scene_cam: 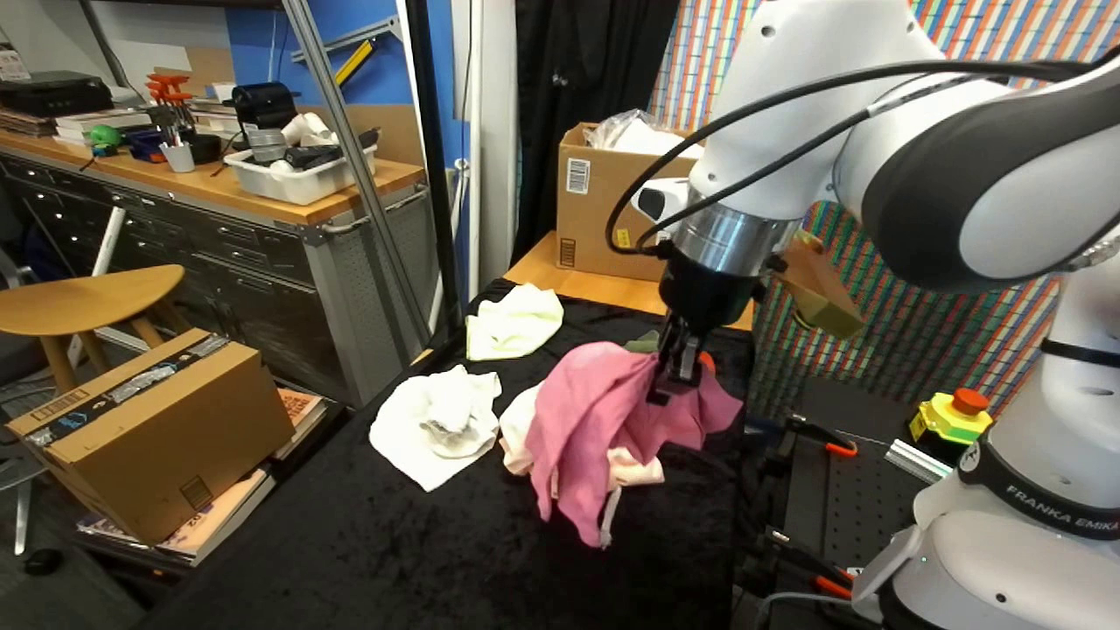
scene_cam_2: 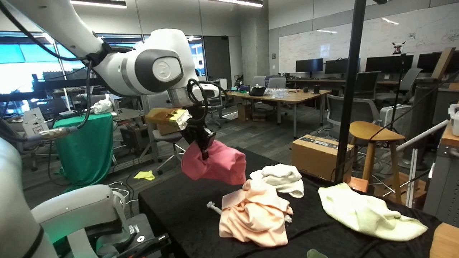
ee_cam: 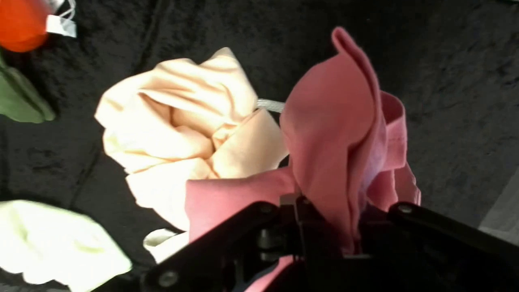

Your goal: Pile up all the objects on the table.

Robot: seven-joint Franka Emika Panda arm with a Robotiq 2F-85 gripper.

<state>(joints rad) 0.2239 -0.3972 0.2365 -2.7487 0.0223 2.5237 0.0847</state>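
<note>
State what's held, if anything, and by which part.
The pink cloth, by a bunched fold pinched in the gripper; whether middle or edge cannot be told.

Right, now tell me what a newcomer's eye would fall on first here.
Most likely the pink cloth, held in the gripper above the black-topped table. After that, perhaps the peach cloth bunched on the table, with the ends of a white rope showing on either side, and the vivid red-orange item cut off at the wrist view's top left corner.
</note>
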